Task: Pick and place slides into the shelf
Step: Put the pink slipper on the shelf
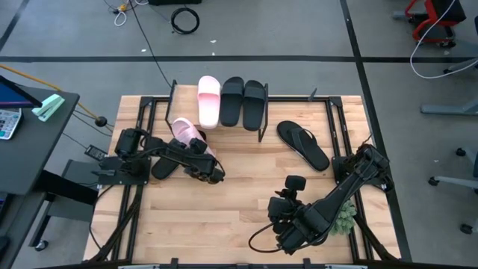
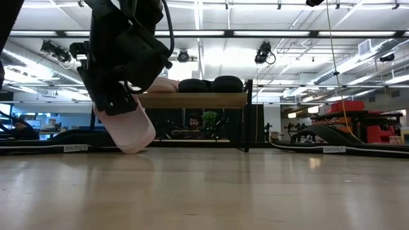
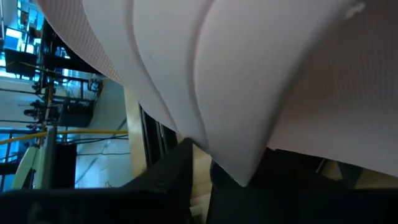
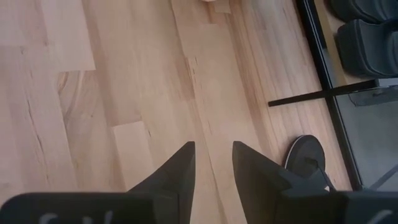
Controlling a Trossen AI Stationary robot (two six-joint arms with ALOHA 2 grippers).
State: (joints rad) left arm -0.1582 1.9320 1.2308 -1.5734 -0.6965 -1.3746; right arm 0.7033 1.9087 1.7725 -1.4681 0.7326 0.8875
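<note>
A wooden counter (image 1: 224, 209) seen from straight above, with two dark robot arms reaching in from the 9 and 3 o'clock edges.

The shelf (image 1: 160, 104), a low rack with a thin black frame, stands along the 12 o'clock edge. On its board sit three slides side by side: one pale pink slide (image 1: 208, 101) and, at its 3 o'clock side, two black slides (image 1: 243, 102).

The left claw (image 1: 193, 143) is at about 9 o'clock on the counter, just in front of the shelf's left end. A second pink slide (image 1: 184, 131) is tilted up off the counter at this claw. In the low view it hangs with its lower end close to the wood (image 2: 128, 131), and in the left wrist view its pale sole fills the picture (image 3: 236, 74). The fingers reach it, but whether they are closing on it, clamped or loosening cannot be told.

A thin black flip-flop (image 1: 303, 144) lies flat at about 2 o'clock, right of the shelf. Another dark flip-flop (image 1: 163, 167) lies partly under the left arm.

The right claw (image 1: 278, 211) waits at about 5 o'clock; its fingers (image 4: 180, 168) stand a little apart over bare wood, holding nothing.
</note>
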